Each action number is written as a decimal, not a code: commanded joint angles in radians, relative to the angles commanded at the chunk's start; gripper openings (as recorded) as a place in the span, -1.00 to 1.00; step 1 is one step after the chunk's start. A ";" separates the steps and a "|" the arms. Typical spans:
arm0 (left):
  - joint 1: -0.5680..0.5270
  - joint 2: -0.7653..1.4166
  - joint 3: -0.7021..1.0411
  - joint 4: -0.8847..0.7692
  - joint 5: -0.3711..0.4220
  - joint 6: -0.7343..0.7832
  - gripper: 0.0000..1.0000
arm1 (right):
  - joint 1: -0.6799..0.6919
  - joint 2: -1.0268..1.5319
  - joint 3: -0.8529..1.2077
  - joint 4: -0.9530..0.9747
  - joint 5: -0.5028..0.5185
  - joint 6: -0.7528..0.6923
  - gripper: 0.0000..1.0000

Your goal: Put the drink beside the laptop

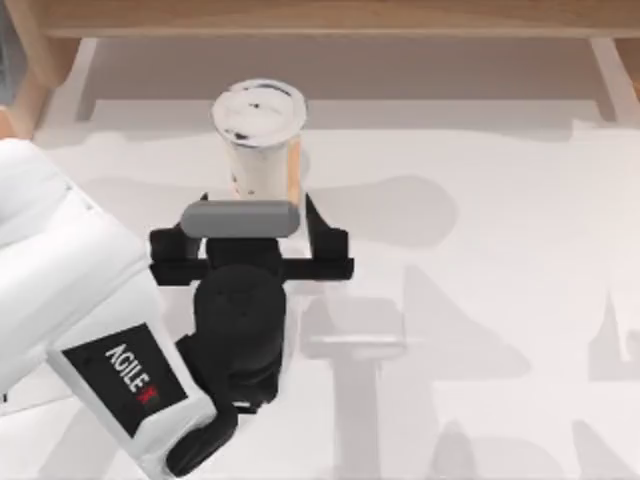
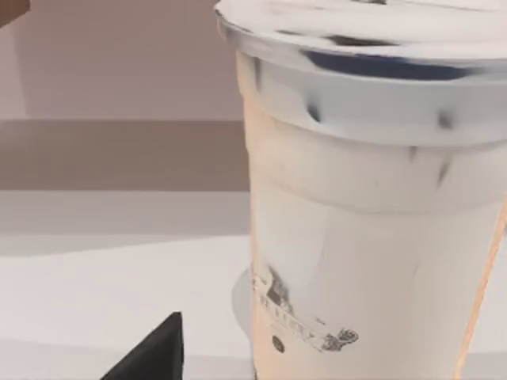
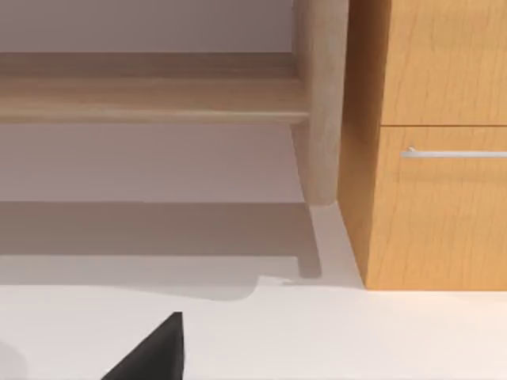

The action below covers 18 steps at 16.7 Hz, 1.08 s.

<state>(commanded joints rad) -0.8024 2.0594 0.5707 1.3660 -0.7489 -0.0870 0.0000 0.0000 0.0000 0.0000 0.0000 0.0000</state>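
The drink (image 1: 259, 140) is a tall clear cup of pale milk tea with a white lid and an orange side label. It stands upright on the white table (image 1: 480, 300), left of centre and towards the back. My left gripper (image 1: 244, 228) is open right at the cup's near side, its black fingers (image 1: 322, 235) spread wider than the cup. The left wrist view has the drink (image 2: 372, 237) very close, with one fingertip (image 2: 150, 356) beside it. My right gripper (image 3: 253, 368) is open and holds nothing, one fingertip (image 3: 154, 352) in view. The laptop is mostly hidden under my left arm.
A wooden shelf rail (image 1: 330, 20) runs along the table's back edge. The right wrist view looks at a wooden cabinet with a drawer handle (image 3: 451, 153) and a pale wooden post (image 3: 321, 103). Bare table surface spreads to the right of the cup.
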 joint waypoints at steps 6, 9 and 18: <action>0.038 0.034 0.063 -0.025 0.038 0.006 1.00 | 0.000 0.000 0.000 0.000 0.000 0.000 1.00; 0.094 0.091 0.164 -0.066 0.094 0.014 1.00 | 0.000 0.000 0.000 0.000 0.000 0.000 1.00; 0.154 0.145 0.269 -0.112 0.155 0.022 0.85 | 0.000 0.000 0.000 0.000 0.000 0.000 1.00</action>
<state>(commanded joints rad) -0.6488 2.2043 0.8392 1.2541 -0.5942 -0.0652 0.0000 0.0000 0.0000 0.0000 0.0000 0.0000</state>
